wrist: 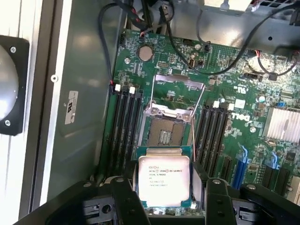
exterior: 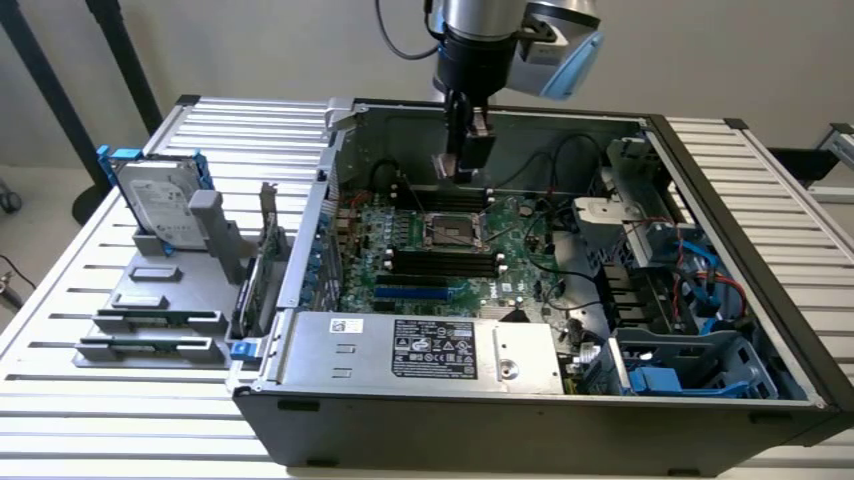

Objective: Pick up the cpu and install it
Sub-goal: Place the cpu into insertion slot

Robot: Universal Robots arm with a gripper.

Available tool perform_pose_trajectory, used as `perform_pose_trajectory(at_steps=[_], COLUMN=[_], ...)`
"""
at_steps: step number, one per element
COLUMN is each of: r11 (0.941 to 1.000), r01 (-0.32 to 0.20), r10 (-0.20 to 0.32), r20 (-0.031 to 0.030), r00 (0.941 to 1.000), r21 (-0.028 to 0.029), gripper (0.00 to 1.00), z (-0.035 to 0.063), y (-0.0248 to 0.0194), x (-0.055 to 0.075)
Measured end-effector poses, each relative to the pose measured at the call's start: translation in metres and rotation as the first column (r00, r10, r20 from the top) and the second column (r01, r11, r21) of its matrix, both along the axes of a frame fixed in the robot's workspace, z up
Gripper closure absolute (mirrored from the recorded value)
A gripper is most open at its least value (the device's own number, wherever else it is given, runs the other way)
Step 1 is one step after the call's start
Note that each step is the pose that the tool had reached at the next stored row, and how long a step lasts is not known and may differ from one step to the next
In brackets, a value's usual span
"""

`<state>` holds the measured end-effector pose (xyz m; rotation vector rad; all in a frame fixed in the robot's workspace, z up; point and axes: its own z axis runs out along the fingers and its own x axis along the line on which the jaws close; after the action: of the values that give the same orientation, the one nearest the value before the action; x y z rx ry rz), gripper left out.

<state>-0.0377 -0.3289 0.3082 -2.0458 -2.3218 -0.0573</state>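
The cpu (wrist: 164, 177), a small square chip with a silvery printed top, sits between the two black fingers (wrist: 123, 197) of my gripper (wrist: 165, 192), which is shut on it. The chip hangs above the green motherboard (wrist: 234, 79), just short of the open cpu socket (wrist: 164, 132), whose metal load frame (wrist: 179, 83) is flipped up. In the exterior view my gripper (exterior: 459, 170) points straight down inside the open computer case, a little above and behind the socket (exterior: 451, 231).
Black memory slots (wrist: 124, 126) flank the socket on both sides. Black cables (wrist: 140, 23) loop over the far board edge. The power supply (exterior: 427, 350) fills the case front, and drive cages (exterior: 681, 300) line the exterior view's right. A hard drive (exterior: 160, 205) and grey fixture (exterior: 154, 320) stand outside.
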Motion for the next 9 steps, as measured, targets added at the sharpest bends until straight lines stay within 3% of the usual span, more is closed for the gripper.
perform_pose_trajectory(at_steps=[4, 9], r11=[0.9974, 0.9869], r01=[0.072, 0.162], r10=[-0.072, -0.162], r20=[0.0, 0.0], r00=[0.9974, 0.9869], r21=[-0.0001, 0.0], gripper=[0.45, 0.45], z=[-0.0006, -0.0018], y=[0.0, 0.0], x=[0.0, 0.0])
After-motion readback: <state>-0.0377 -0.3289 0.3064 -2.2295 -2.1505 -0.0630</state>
